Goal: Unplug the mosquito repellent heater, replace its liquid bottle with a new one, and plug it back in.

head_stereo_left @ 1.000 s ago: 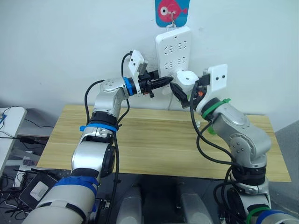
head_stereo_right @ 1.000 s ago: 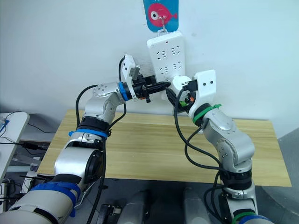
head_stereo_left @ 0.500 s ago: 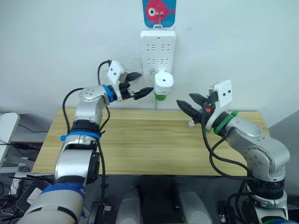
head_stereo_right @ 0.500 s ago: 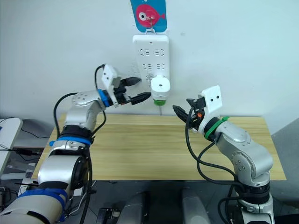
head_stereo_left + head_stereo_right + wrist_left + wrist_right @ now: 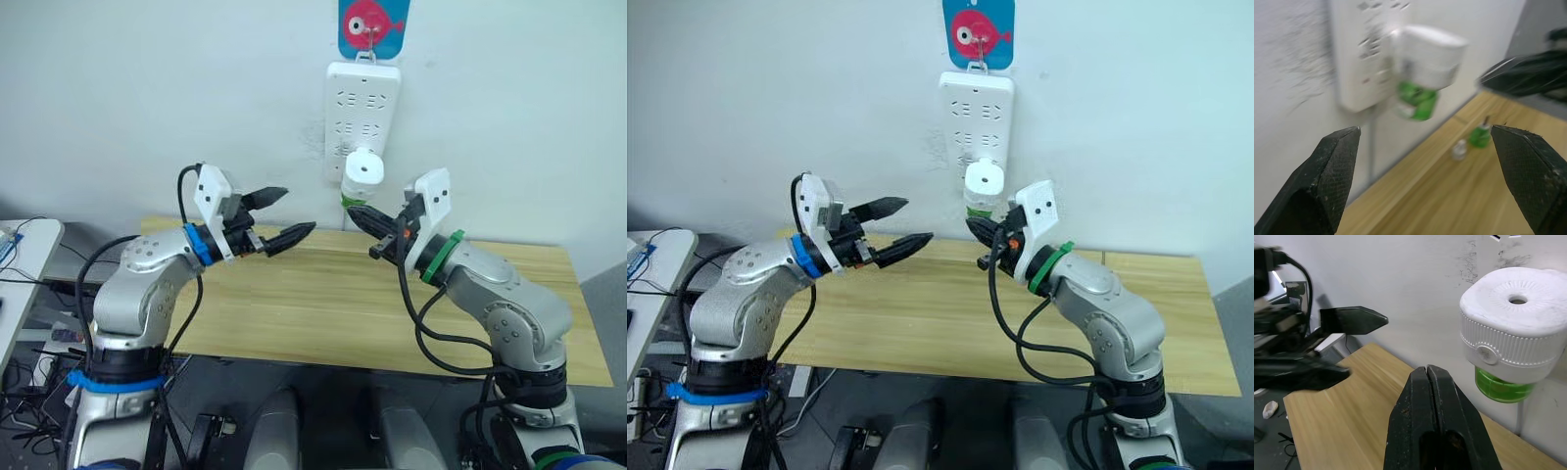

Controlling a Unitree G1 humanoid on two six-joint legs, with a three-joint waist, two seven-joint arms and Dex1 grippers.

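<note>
Both arms have pulled back off the mosquito repellent heater [image 5: 364, 167], which sits plugged into the power strip [image 5: 361, 103]. My left tool [image 5: 277, 217] gapes wide, right tool [image 5: 369, 217] pinched empty. Next: check it's seated.

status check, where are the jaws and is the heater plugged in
Left gripper open, empty, over the table. Right gripper shut, empty, just below the heater. Heater plugged into power strip, green bottle fitted. Nothing in the way.
</note>
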